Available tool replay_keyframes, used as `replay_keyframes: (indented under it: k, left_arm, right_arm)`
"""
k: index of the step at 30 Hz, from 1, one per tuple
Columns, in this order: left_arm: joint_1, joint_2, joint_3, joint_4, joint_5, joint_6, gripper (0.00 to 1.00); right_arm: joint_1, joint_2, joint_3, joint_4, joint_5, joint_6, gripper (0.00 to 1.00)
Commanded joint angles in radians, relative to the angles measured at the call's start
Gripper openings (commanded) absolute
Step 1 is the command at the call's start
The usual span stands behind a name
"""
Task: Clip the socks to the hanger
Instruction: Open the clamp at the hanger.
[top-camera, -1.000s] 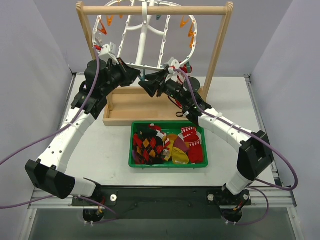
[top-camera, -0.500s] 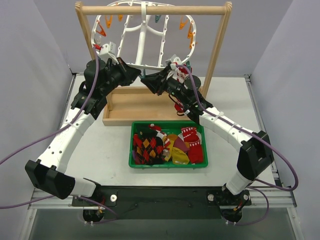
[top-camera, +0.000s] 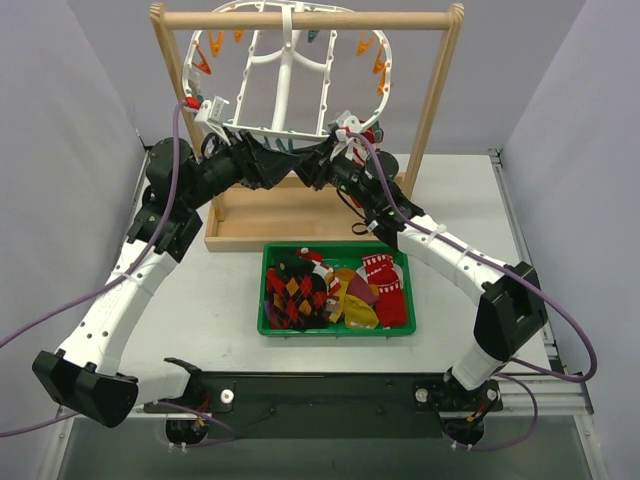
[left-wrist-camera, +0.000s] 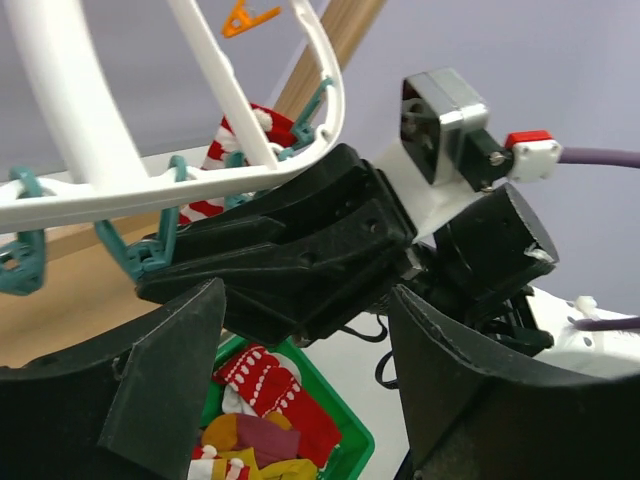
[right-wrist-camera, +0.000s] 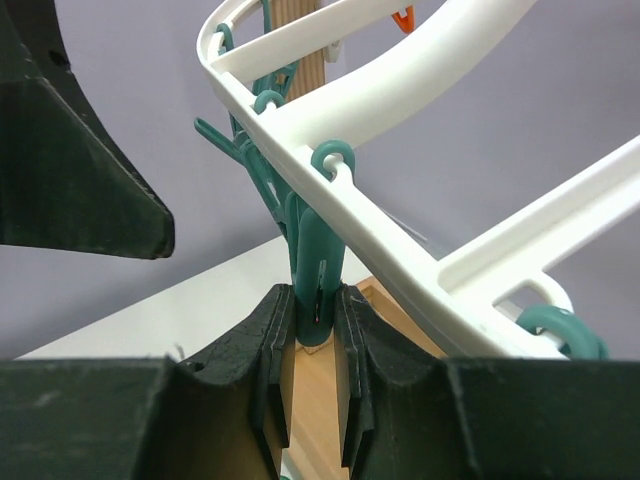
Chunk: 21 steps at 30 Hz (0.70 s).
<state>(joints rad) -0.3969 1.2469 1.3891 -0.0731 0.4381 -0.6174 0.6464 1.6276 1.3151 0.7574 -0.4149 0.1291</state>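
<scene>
The white hanger (top-camera: 285, 75) hangs from the wooden bar, with teal and orange clips along its rim. My right gripper (right-wrist-camera: 315, 310) is shut on a teal clip (right-wrist-camera: 318, 265) at the hanger's lower rim (right-wrist-camera: 400, 270). My left gripper (left-wrist-camera: 308, 300) stands open right beside it, facing the right gripper's black body with nothing between its fingers (left-wrist-camera: 170, 380). In the top view the two grippers, left (top-camera: 272, 165) and right (top-camera: 303, 168), meet under the hanger. A red-white striped sock (left-wrist-camera: 238, 140) hangs by the rim's teal clips. Several colourful socks (top-camera: 335, 290) lie in the bin.
The green bin (top-camera: 268, 325) sits mid-table in front of the wooden rack's base tray (top-camera: 250, 215). The rack's uprights (top-camera: 437, 95) flank the hanger, its top bar (top-camera: 310, 19) above. Grey walls stand on both sides.
The left gripper has opened and shifted right, close against the right gripper, with its elbow swung down and outward. The right gripper has closed on the teal clip.
</scene>
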Motion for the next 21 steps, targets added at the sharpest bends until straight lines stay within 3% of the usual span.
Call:
replay_keyframes:
  k: [1, 13, 21]
  left_arm:
    - [0.001, -0.014, -0.021, 0.134, 0.096, 0.007, 0.77]
    - [0.004, -0.017, -0.013, 0.03, -0.033, 0.228, 0.77]
    - [0.004, -0.027, 0.017, 0.016, -0.059, 0.274, 0.76]
  right_arm:
    - [0.016, -0.069, 0.013, 0.094, 0.042, -0.032, 0.0]
    - [0.044, -0.123, 0.018, 0.097, 0.065, -0.039, 0.0]
    - [0.059, -0.129, 0.021, 0.111, 0.071, -0.065, 0.0]
